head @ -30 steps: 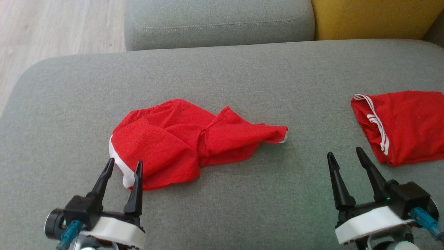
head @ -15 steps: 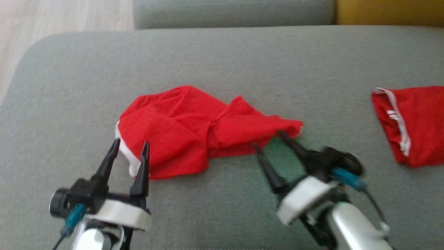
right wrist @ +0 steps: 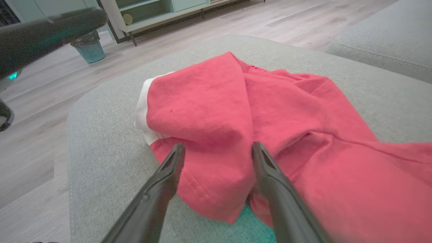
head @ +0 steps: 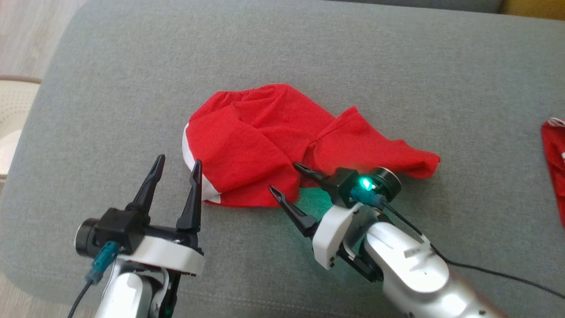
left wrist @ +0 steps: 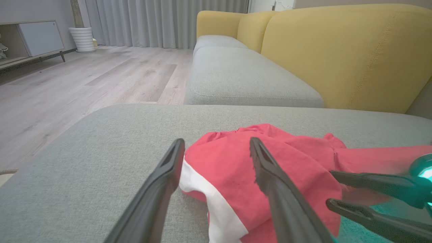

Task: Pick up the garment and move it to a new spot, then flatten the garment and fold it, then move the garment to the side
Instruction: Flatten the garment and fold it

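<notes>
My red garment lies bunched up on the grey cushion. My left pincer is wide open beside the garment's white edge, holding nothing. My right pincer is wide open too, at the garment's near edge.

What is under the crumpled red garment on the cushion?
The red garment rests on the grey cushion, visible all around it. Anything beneath its folds is covered.
</notes>
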Robot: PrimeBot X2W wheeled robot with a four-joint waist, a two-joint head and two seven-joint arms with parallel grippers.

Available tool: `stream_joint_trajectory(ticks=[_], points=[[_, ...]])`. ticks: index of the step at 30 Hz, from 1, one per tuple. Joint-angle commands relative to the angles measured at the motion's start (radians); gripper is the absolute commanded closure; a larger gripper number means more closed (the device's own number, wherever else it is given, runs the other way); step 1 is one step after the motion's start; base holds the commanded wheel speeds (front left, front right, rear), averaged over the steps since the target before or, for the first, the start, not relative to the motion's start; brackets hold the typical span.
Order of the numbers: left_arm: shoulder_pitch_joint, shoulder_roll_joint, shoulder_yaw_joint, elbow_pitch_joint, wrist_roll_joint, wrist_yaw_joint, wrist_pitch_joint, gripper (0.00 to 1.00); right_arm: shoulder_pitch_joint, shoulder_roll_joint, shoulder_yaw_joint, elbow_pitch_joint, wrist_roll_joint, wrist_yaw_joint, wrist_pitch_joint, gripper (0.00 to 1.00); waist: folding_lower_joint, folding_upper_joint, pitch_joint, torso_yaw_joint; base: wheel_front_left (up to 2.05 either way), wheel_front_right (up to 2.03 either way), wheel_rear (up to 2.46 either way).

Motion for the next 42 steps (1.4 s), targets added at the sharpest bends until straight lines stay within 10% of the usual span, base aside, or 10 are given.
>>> stream_joint_trajectory(ticks=[1, 2, 4, 17, 31, 42], points=[[-0.046, 0.001, 0.041, -0.035, 0.005, -0.004, -0.012, 0.0, -0.037, 0.031, 0.025, 0.004, 0.017, 0.007, -0.019, 0.0, 0.0, 0.0, 0.009, 0.009, 0.0, 0.0, 0.0], [-0.047, -0.001, 0.041, -0.035, 0.006, -0.004, -0.012, 0.0, -0.047, 0.033, 0.034, 0.023, 0.027, 0.007, -0.026, 0.2, 0.0, 0.0, 0.01, 0.01, 0.0, 0.0, 0.0], [-0.049, -0.003, 0.045, -0.037, 0.009, -0.006, -0.012, 0.0, -0.064, 0.036, 0.05, 0.051, 0.046, 0.007, -0.039, 1.0, 0.0, 0.0, 0.012, 0.01, 0.0, 0.0, 0.0], [-0.032, -0.01, 0.073, -0.042, 0.023, -0.014, -0.012, 0.0, -0.091, 0.034, 0.044, 0.026, 0.141, 0.007, -0.133, 1.0, 0.0, 0.0, -0.015, -0.048, 0.0, 0.0, 0.0], [-0.003, -0.005, 0.094, -0.048, 0.029, -0.022, -0.012, 0.0, 0.172, -0.126, -0.426, -0.29, 0.065, 0.007, 0.056, 1.0, 0.0, 0.0, -0.051, -0.158, 0.0, 0.0, 0.0], [-0.03, -0.013, 0.091, -0.051, 0.032, -0.037, -0.012, 0.0, 0.225, -0.165, -0.655, -0.307, 0.066, 0.007, 0.219, 1.0, 0.0, 0.0, 0.002, -0.143, 0.0, 0.0, 0.0]])
